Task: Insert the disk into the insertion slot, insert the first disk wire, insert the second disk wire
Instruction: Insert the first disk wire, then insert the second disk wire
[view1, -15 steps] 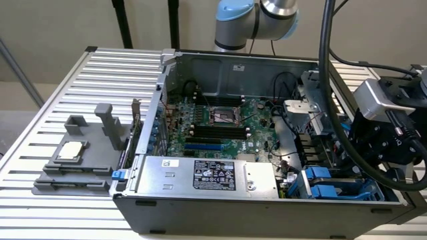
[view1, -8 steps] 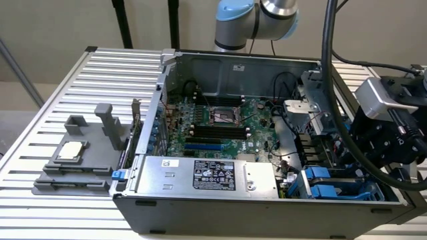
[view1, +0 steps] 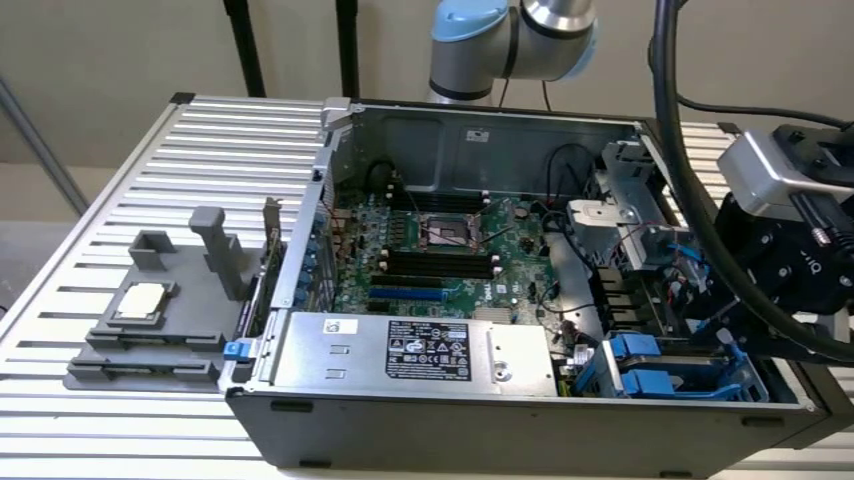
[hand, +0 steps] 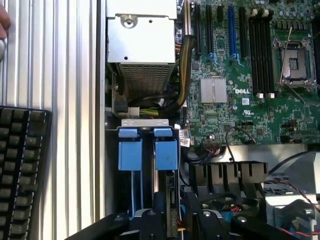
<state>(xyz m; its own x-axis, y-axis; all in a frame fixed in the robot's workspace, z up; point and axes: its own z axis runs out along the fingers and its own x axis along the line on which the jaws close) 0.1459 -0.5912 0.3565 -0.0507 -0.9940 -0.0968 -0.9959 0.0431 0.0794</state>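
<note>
the disk (hand: 171, 195) stands on edge, clamped in the gripper (hand: 171, 222), just beside the blue clip tabs (hand: 166, 154) of the insertion slot (view1: 731, 368), inside the computer case (view1: 534, 435) near the motherboard (hand: 240, 75).

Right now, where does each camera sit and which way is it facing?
Exterior view: above and outside the open computer case, looking down into it; the arm shows beyond it.
Wrist view: on the wrist, facing down at the insertion slot; the gripper shows.
Both share the insertion slot, motherboard and power supply.
</note>
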